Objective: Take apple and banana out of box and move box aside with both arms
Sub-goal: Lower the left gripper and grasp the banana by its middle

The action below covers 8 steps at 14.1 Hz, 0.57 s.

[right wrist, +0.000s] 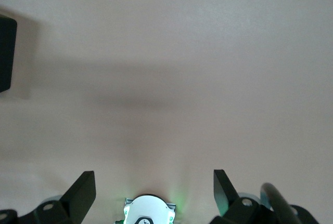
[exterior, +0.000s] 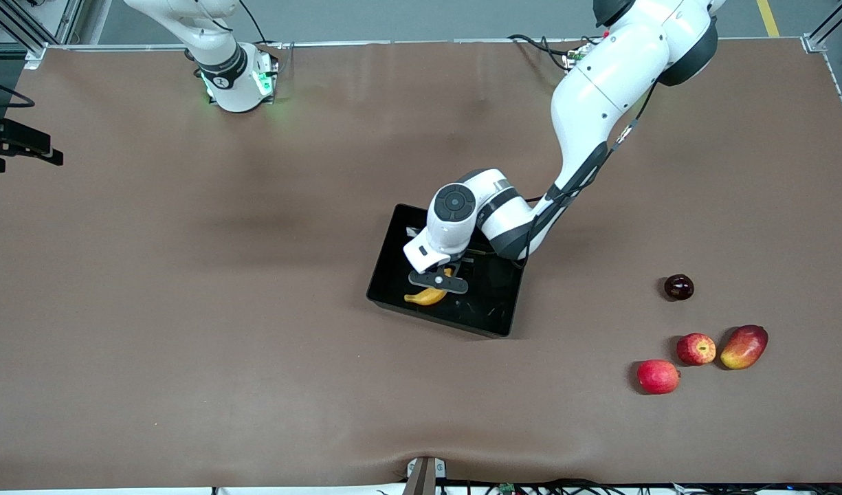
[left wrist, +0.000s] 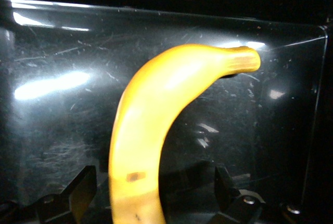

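Note:
The yellow banana (exterior: 427, 296) lies in the black box (exterior: 493, 306), which sits at the table's middle. My left gripper (exterior: 438, 281) is low in the box, right over the banana. In the left wrist view the banana (left wrist: 151, 109) lies on the glossy box floor (left wrist: 57, 83) between my left gripper's (left wrist: 154, 172) open fingers, with a gap on both sides. The streaked red apple (exterior: 695, 348) lies on the table toward the left arm's end. My right gripper (right wrist: 152, 173) is open and empty, high over its own base (right wrist: 148, 211), and is at the left edge of the front view.
Beside the apple lie a plain pinkish-red fruit (exterior: 658, 376), nearer the front camera, and a red-yellow mango (exterior: 744, 346). A small dark red fruit (exterior: 678, 287) lies farther back. The right arm's base (exterior: 238, 82) stands at the table's back edge.

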Each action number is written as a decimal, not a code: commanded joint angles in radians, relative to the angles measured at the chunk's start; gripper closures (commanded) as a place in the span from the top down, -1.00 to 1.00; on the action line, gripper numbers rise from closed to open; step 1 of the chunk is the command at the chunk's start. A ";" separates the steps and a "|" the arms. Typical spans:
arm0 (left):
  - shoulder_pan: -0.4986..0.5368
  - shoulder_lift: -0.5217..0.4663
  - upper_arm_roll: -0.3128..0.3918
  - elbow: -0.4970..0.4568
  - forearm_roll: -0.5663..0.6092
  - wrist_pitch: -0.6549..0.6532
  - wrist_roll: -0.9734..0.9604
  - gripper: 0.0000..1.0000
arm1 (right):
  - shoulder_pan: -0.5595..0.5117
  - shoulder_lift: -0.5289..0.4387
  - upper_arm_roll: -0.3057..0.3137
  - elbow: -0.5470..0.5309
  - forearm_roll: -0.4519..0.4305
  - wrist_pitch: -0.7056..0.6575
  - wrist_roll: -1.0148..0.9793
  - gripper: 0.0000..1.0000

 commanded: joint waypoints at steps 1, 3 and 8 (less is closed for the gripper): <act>-0.020 0.024 0.017 0.013 0.025 0.030 -0.032 0.90 | -0.014 0.008 0.010 0.015 0.012 -0.003 0.013 1.00; -0.025 0.034 0.022 0.013 0.032 0.045 -0.032 0.67 | -0.014 0.010 0.010 0.016 0.013 -0.003 0.013 1.00; -0.037 0.051 0.023 0.013 0.040 0.050 -0.032 0.00 | -0.012 0.010 0.010 0.016 0.013 -0.005 0.013 1.00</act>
